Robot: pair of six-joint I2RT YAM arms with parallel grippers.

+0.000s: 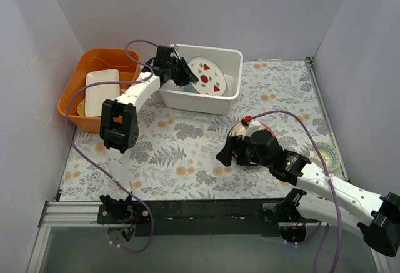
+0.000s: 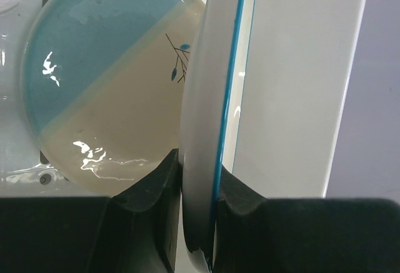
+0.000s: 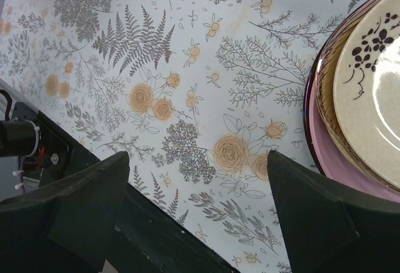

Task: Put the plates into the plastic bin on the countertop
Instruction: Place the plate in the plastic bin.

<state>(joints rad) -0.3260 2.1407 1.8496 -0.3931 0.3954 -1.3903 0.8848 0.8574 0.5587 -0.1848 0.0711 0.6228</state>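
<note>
My left gripper (image 1: 185,73) reaches into the white plastic bin (image 1: 199,103) and is shut on the rim of the watermelon plate (image 1: 208,75), which stands tilted on edge inside. In the left wrist view the black fingers (image 2: 150,185) clamp that plate's blue-lined rim (image 2: 203,117). A cream-and-blue plate with a sprig (image 2: 106,85) lies in the bin behind it. My right gripper (image 1: 232,153) is open and empty over the countertop (image 3: 187,67), its jaws wide apart, just left of a stack: a tan flowered plate (image 3: 375,79) on pink and maroon ones (image 3: 320,148).
An orange tub (image 1: 94,60) at the back left holds a rectangular white dish (image 1: 102,90). A patterned plate (image 1: 328,155) lies near the right wall. The bin's far wall (image 2: 300,85) stands close beside the gripped plate. The black front rail (image 3: 156,242) runs along the table's front edge.
</note>
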